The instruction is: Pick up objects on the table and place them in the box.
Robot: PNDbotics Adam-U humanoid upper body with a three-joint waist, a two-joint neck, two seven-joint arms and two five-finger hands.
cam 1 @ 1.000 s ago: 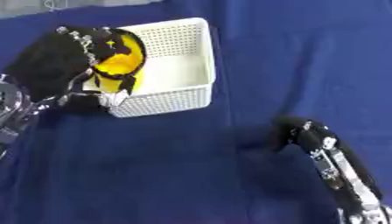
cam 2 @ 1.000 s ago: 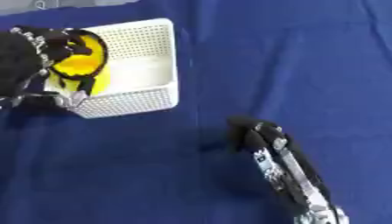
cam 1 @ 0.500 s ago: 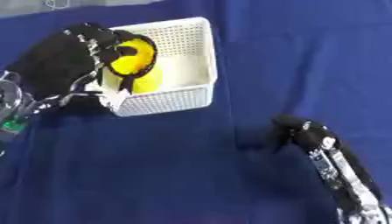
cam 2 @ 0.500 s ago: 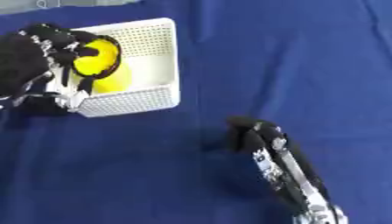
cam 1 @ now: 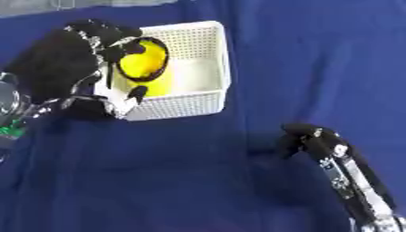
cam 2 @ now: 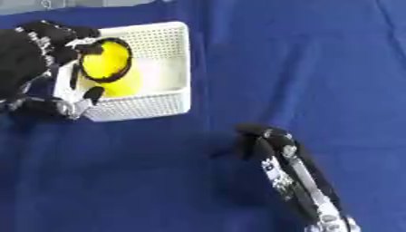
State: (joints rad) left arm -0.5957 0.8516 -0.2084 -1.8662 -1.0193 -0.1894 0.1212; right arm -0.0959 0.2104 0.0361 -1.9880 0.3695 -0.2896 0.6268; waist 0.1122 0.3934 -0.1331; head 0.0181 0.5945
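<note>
Left eye view: left hand cups yellow object.

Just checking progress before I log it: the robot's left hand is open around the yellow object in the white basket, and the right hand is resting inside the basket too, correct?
Not quite. The left eye view shows the right hand on the blue tablecloth, well apart from the white basket. The left hand is open around the yellow object in the basket.

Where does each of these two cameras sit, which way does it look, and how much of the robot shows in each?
Left eye view: in the head, looking down at the blue cloth; left hand open around a yellow object in the white basket, right hand lower right.
Right eye view: beside it, the same scene sitting further left.
Shared: both hands, basket, object.
</note>
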